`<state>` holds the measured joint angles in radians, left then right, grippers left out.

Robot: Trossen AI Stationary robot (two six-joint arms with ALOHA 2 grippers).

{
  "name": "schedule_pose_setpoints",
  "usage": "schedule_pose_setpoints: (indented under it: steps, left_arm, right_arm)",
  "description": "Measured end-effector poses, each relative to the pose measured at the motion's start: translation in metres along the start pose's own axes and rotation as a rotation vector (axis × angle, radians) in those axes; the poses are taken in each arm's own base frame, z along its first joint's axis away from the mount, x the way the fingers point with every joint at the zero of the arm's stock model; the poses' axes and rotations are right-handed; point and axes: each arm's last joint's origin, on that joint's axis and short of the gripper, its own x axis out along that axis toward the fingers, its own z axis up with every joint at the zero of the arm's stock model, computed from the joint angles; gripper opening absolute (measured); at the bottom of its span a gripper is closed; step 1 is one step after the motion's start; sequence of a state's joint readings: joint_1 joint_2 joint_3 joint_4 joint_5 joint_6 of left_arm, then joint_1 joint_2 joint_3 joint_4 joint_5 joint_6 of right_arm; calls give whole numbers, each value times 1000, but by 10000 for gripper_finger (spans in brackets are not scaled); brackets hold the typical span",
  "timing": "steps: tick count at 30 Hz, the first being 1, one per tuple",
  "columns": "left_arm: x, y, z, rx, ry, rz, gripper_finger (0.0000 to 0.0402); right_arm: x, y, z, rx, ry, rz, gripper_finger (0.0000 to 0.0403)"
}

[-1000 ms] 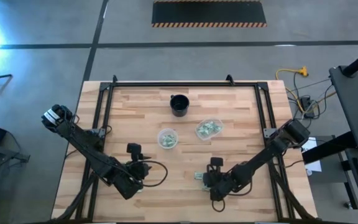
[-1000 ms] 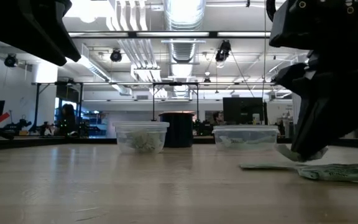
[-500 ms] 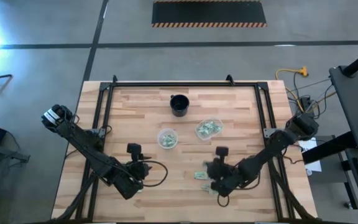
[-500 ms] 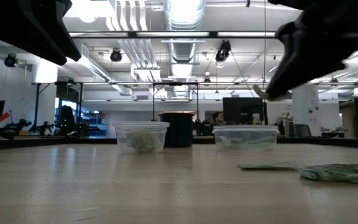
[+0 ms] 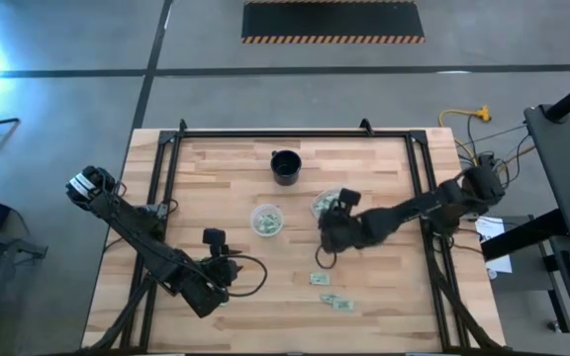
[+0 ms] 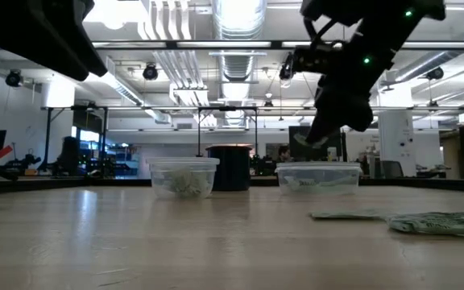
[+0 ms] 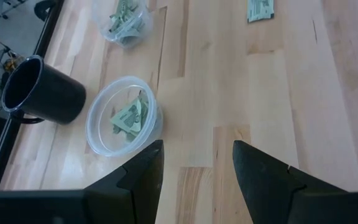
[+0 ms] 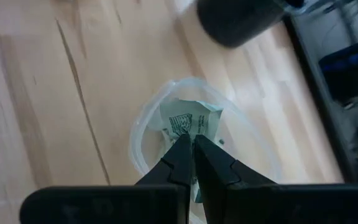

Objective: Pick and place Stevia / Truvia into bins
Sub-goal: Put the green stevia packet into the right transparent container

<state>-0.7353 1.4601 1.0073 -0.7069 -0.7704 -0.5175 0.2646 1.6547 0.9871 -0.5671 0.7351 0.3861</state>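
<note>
Two clear bins stand mid-table, the left bin [image 5: 266, 220] and the right bin [image 5: 331, 204], each with green-and-white Stevia / Truvia packets inside. My right gripper [image 8: 191, 140] hovers above the right bin's [image 8: 143, 134] near side, shut on one packet [image 8: 188, 119]. In the low view it [image 6: 316, 137] hangs well above that bin [image 6: 318, 177]. Loose packets [image 5: 322, 279] [image 5: 336, 302] lie flat on the wood nearer the front edge. My left gripper [image 7: 196, 171] waits at the front left, open, nothing between its fingers. My right gripper pinches one packet by its near edge [image 8: 190, 132] between its two fingertips. The fingers slant down toward the table's far side. The packet sticks out beyond the tips, lifted clear, over the mouth of the right bin.
A black cup [image 5: 285, 166] stands behind the bins toward the far edge. A black frame [image 5: 295, 133] runs around the tabletop. Bare wood lies between the bins and the front edge, apart from the loose packets.
My right gripper has risen from the loose packets near the front edge and swung toward the far edge, tipping more level, staying shut. It now hangs over the right bin with one packet lifted clear. The other packets stay flat on the table.
</note>
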Motion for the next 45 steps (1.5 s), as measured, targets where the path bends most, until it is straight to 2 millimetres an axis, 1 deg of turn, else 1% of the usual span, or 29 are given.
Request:
schedule_pose_setpoints:
  steps: [3,8,14,17,23,27,29,31,37,42,45]
  left_arm:
    - [0,0,0,0,-1,0,176]
    - [0,0,0,1,0,0,176]
    - [0,0,0,0,-1,0,176]
    - [0,0,0,1,-1,0,176]
    - [0,0,0,0,-2,-1,176]
    - [0,0,0,0,-2,-1,176]
    - [0,0,0,0,-1,0,176]
    - [0,0,0,0,0,-3,176]
    - [0,0,0,1,1,-3,176]
    - [0,0,0,-1,-1,-4,176]
    - [0,-1,1,-6,-5,-7,176]
  right_arm:
    - [9,-12,3,3,45,39,9]
    - [15,-32,9,46,73,101,9]
    - [20,-46,12,91,96,117,13]
    - [23,-49,12,103,111,144,34]
    - [26,-50,8,93,125,114,97]
    - [21,-47,7,74,116,115,131]
    - [13,-42,6,57,98,137,141]
    - [2,-32,5,28,77,200,147]
    - [-40,14,-10,-77,13,376,148]
    - [-76,52,-26,-113,-84,510,141]
    - [-95,70,-37,-115,-119,582,139]
